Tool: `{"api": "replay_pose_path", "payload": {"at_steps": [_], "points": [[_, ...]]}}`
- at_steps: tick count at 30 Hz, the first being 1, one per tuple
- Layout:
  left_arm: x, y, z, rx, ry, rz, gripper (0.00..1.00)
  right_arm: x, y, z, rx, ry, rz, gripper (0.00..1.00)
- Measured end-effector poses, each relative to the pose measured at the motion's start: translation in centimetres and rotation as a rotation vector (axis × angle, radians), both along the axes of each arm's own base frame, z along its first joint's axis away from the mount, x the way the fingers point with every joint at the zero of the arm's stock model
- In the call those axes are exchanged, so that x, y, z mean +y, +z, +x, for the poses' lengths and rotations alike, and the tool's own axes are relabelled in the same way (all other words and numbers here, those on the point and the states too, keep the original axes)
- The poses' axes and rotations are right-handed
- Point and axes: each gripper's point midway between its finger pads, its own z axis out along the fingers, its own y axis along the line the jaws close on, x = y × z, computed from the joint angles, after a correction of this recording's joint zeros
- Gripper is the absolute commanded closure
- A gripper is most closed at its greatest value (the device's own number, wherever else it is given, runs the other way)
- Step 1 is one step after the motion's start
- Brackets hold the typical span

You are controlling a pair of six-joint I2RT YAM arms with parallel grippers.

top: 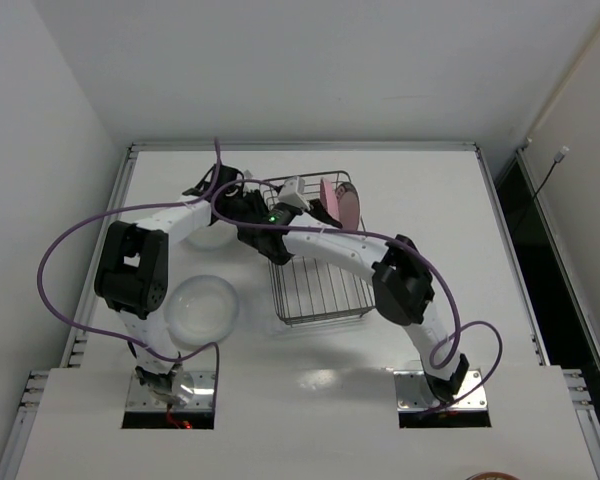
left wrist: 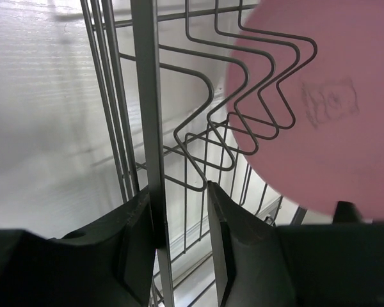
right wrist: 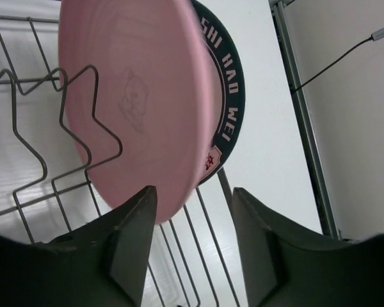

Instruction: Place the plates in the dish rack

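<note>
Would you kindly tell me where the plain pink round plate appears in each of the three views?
Top external: the plain pink round plate stands just above the centre.
Left wrist: upper right.
Right wrist: upper centre-left.
Shared landmark: the zigzag tines of the grey wire dish rack.

From above, the left arm (top: 165,222) covers most of 1 translucent plate (top: 213,240). At the right wrist, the pink plate (right wrist: 141,109) hides most of the patterned plate (right wrist: 229,96), and the view's top edge crops both.

Pink plate (right wrist: 134,109) smooth, matt — dish rack (left wrist: 147,96) thin bare metal wire
</note>
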Motion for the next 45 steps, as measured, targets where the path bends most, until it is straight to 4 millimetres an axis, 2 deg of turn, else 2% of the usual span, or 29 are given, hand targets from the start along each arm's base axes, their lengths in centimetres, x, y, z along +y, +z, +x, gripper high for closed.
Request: {"api": "replay_pose_path", "payload": {"at_steps": [4,8,13,17,19,22,25,29,33,35,40,42,45], "points": [[0.0,0.1,0.1,-0.004,0.0,-0.001,0.66,-0.1,0.5,-0.3,-0.001,0.008,-0.004,0.2],[0.0,0.3,0.2,-0.011,-0.003,0.0,0.62,-0.2,3.2,-0.1,-0.035,0.022,0.014,0.12],[0.2,0.8,0.7,-0.032,-0.004,0.02,0.59,0.4,9.0,0.6,-0.146,0.036,0.106,0.11],[1.0,1.3,1.7,-0.065,0.014,0.086,0.56,-0.7,12.9,-0.2,-0.202,0.043,0.151,0.11],[1.9,1.9,2.5,-0.095,0.026,0.154,0.55,-1.8,13.7,-0.9,-0.213,0.045,0.157,0.11],[4.0,3.8,4.7,-0.174,0.082,0.29,0.51,-3.8,13.3,-2.4,-0.182,0.052,0.129,0.11],[6.5,5.4,6.7,-0.253,0.154,0.426,0.48,-5.4,11.2,-4.0,-0.126,0.058,0.101,0.11],[9.4,5.0,6.9,-0.25,0.198,0.589,0.47,-7.3,8.1,-5.8,-0.06,0.051,0.073,0.11],[11.2,3.0,7.5,-0.2,0.177,0.724,0.45,-9.9,6.7,-7.6,-0.025,0.038,0.061,0.11],[11.9,0.8,7.8,-0.161,0.148,0.785,0.45,-11.1,7.0,-8.3,-0.036,0.03,0.088,0.11],[12.9,-5.1,6.1,-0.003,0.045,0.881,0.45,-13.0,8.6,-9.1,-0.092,0.015,0.169,0.11],[13.2,-6.4,5.7,0.035,0.024,0.902,0.45,-13.4,9.0,-9.2,-0.104,0.009,0.187,0.11],[13.3,-7.1,5.3,0.061,0.006,0.913,0.45,-13.3,9.1,-9.1,-0.11,0.008,0.2,0.11]]}}
